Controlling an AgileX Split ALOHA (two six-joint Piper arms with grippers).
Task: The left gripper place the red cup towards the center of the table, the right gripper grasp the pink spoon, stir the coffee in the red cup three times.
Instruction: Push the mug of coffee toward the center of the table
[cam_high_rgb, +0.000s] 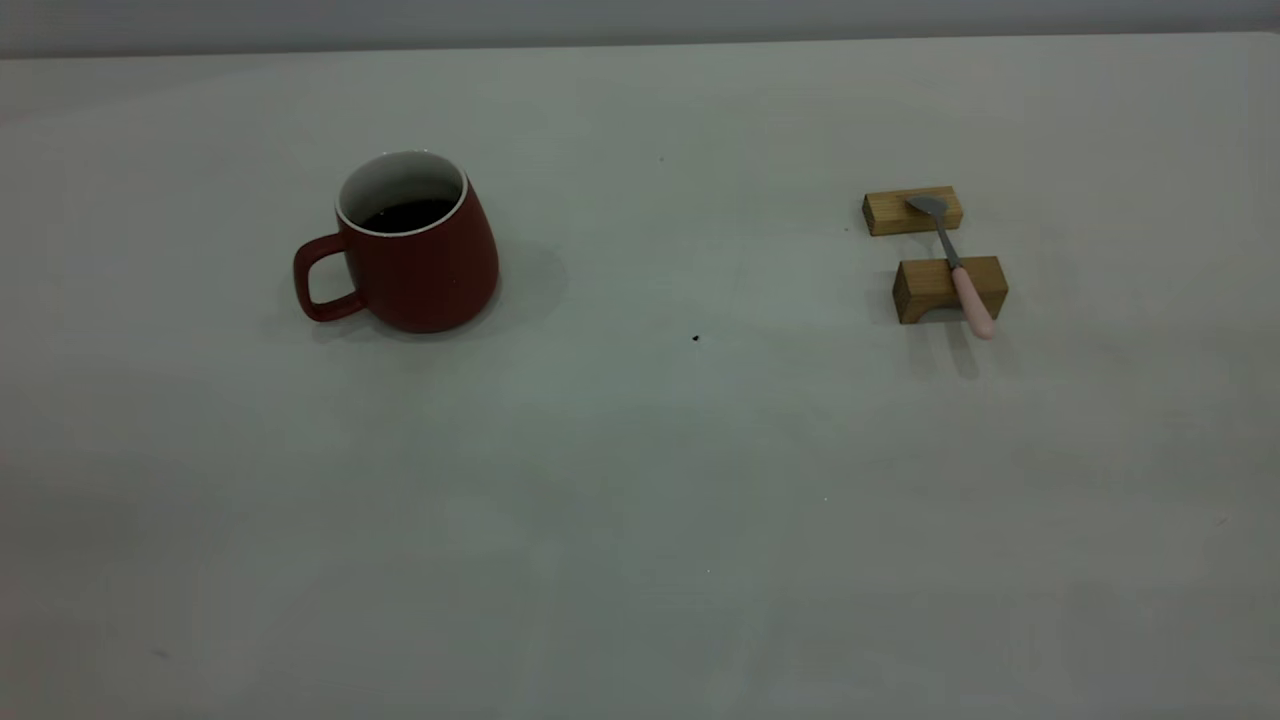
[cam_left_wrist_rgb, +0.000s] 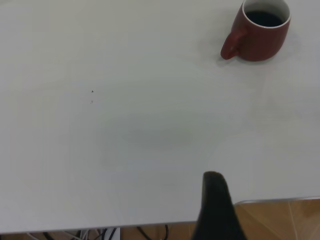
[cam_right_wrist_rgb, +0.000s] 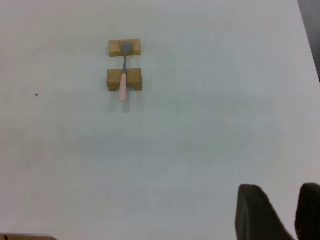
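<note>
Red cup (cam_high_rgb: 415, 255) untouched; right end effector (cam_right_wrist_rgb: 282, 210) slightly parted, holding nothing

We see a plain white-grey table (cam_high_rgb: 640, 520) filling the frame. At the upper left of the exterior view the red cup (cam_high_rgb: 415, 250) stands upright on it, handle toward the left edge. At the upper right two wooden blocks (cam_high_rgb: 912, 211) (cam_high_rgb: 935, 288) lie on the surface, one behind the other and slightly apart. A tiny dark speck (cam_high_rgb: 696, 338) sits near the centre.
</note>
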